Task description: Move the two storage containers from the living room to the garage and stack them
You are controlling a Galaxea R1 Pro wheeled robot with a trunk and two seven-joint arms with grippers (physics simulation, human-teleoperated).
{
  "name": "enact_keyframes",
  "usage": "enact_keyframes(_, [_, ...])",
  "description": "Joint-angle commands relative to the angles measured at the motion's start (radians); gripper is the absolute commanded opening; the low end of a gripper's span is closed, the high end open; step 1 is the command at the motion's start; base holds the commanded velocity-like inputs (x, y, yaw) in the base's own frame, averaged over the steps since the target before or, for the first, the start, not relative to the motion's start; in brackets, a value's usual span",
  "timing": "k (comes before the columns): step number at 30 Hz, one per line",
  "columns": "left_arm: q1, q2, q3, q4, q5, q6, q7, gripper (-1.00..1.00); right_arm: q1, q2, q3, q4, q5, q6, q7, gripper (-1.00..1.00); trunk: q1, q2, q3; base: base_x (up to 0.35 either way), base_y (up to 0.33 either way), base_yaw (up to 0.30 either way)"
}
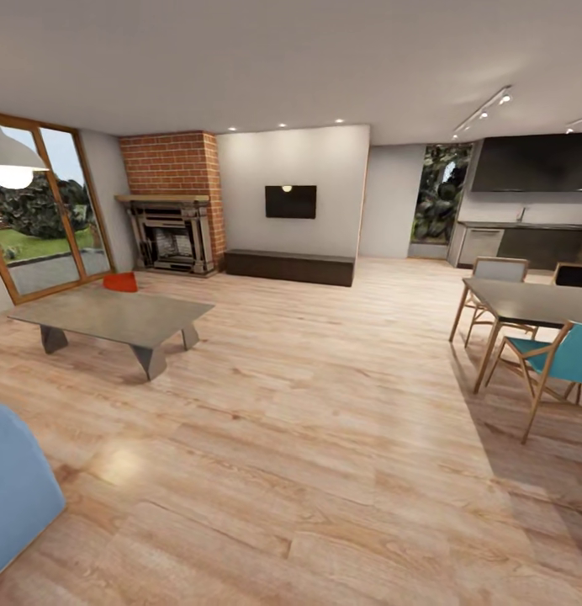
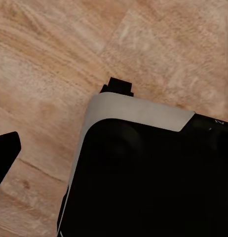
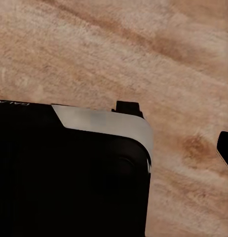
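Gripper state on either arm cannot be told. One red-orange storage container sits just beside the brick fireplace.

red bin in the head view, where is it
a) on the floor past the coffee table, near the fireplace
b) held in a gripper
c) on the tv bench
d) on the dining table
a: the red bin sits on the wood floor beyond the coffee table, beside the brick fireplace.
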Motion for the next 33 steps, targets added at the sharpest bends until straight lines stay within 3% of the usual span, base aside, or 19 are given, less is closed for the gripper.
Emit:
enact_keyframes(1, [0.000, 0.000, -0.007, -0.003, 0.007, 0.006, 0.004, 1.00, -0.001, 0.000, 0.007, 0.003, -0.003, -0.006, 0.003, 1.00, 0.001, -0.001, -0.001, 0.326, 0.000, 0.000])
enact_keyframes(24, [0.000, 0.000, -0.007, -0.003, 0.007, 0.006, 0.004, 1.00, -0.001, 0.000, 0.007, 0.003, -0.002, -0.009, 0.004, 1.00, 0.001, -0.001, -0.001, 0.325, 0.000, 0.000])
enact_keyframes(33, [0.000, 0.000, -0.007, -0.003, 0.007, -0.001, 0.004, 1.00, -0.001, 0.000, 0.006, 0.003, -0.004, -0.006, 0.004, 1.00, 0.001, -0.001, -0.001, 0.326, 0.000, -0.203])
